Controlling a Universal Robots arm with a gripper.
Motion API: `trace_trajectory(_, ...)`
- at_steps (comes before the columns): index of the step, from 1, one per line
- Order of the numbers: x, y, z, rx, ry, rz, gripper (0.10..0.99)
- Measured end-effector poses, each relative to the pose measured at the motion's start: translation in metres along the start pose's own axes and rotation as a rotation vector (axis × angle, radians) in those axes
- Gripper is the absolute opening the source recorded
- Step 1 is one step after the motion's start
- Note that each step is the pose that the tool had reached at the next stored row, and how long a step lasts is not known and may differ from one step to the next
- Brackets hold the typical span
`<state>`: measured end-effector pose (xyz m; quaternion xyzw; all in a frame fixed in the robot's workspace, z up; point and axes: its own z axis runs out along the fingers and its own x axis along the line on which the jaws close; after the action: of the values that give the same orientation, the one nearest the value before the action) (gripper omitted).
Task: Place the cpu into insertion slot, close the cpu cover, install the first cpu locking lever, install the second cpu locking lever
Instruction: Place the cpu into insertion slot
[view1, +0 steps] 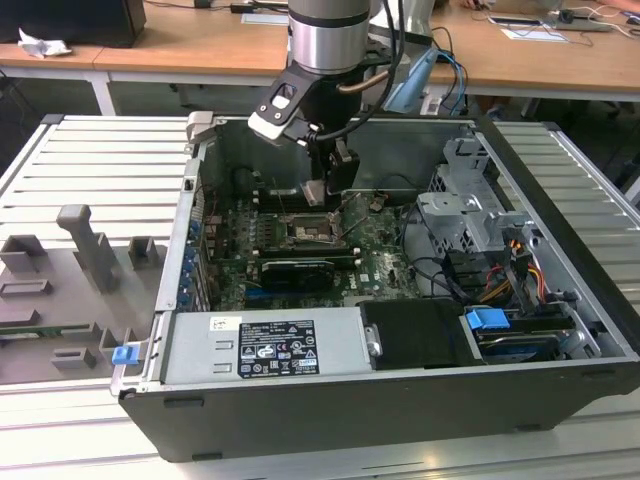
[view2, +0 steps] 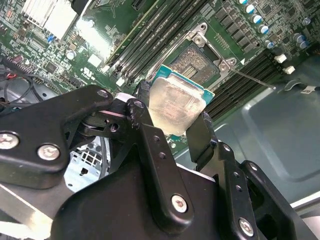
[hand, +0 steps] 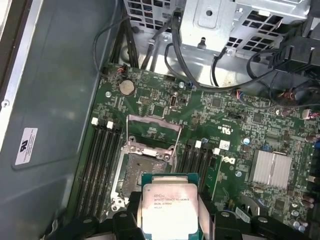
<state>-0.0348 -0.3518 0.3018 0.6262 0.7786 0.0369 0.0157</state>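
The jaws are closed on the cpu (view2: 175, 107), pinching it by two opposite edges, with nothing else in their hold. The chip lies flat between them, its metal face turned up toward the wrist and its underside toward the board (hand: 225, 125). Being square, it has no long axis to speak of, and in the first wrist view its edges look roughly in line with the sides of the slot (hand: 136, 172). It hangs clear of the slot, which sits just below and a little off from the jaws, bare and not yet filled. Beyond the slot, farther from the jaws, the cover (hand: 150, 148) stands swung back, and in the second wrist view a thin lever (view2: 252, 79) juts loose beside the slot. The first step looks under way but unfinished: the chip is carried, not seated. Closing the cover and fastening both levers are left to do. All this sits inside the open case (view1: 400, 400), which rests on the ribbed worktop (view1: 90, 160).
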Motion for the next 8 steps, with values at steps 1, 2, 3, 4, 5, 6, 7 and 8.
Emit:
trace_trajectory(1, 0.0, 0.0, 0.0005, 0.0, -0.0006, 0.008, 0.537)
trace_trajectory(2, 0.0, -0.0001, 0.0007, 0.0, -0.0009, 0.011, 0.537)
trace_trajectory(3, 0.0, -0.0001, 0.0009, 0.0, -0.0011, 0.014, 0.537)
trace_trajectory(4, 0.0, -0.0001, 0.0012, 0.0, -0.0014, 0.018, 0.537)
trace_trajectory(5, 0.0, -0.0001, 0.0014, -0.001, -0.0016, 0.022, 0.537)
trace_trajectory(6, 0.0, -0.0001, 0.0016, -0.001, -0.0019, 0.025, 0.537)
trace_trajectory(7, 0.0, -0.0002, 0.0021, -0.001, -0.0023, 0.031, 0.537)
trace_trajectory(8, 0.0, -0.0002, 0.0025, -0.001, -0.0027, 0.036, 0.537)
